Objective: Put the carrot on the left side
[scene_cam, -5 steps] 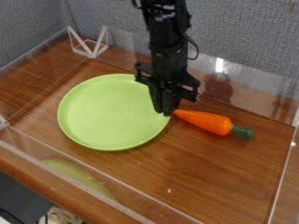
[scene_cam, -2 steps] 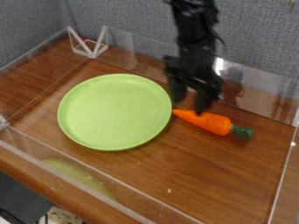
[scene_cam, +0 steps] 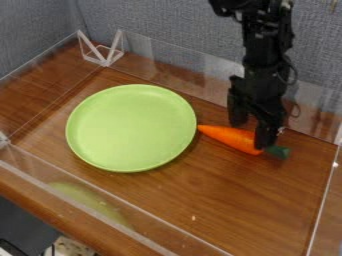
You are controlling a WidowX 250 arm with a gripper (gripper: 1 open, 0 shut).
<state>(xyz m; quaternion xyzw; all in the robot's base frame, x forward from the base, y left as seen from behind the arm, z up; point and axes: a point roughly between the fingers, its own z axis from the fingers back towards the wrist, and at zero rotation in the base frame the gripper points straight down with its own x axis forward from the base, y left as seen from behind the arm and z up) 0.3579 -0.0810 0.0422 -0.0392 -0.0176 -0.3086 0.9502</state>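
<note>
In the camera view, can see the carrot [scene_cam: 230,137] right of the frame's centre, lying on the wooden counter [scene_cam: 214,195]. Points its orange tip toward the left and its dark green stem end toward the lower right. Comes right up to the right rim of the lime-green plate [scene_cam: 130,128] with that tip; cannot tell for certain about touching.

Can make out the black fingers [scene_cam: 251,134] apart, reaching down from the upper right over the thicker part of the carrot, close to the stem end. Hide some of the orange surface there. Cannot tell about any contact with the carrot.

Must count the plate as the main thing in the way on the left: fills much of the left and middle of the frame, lying flat, with nothing on top. Shows a white wire frame [scene_cam: 99,50] at the upper left, near the back edge of the counter and well apart from the carrot. Along the back, runs into a clear barrier [scene_cam: 160,57], with a grey textured wall [scene_cam: 134,20] behind. At the lower left, catches a pale, see-through curved shape [scene_cam: 91,203], too faint to name.
</note>
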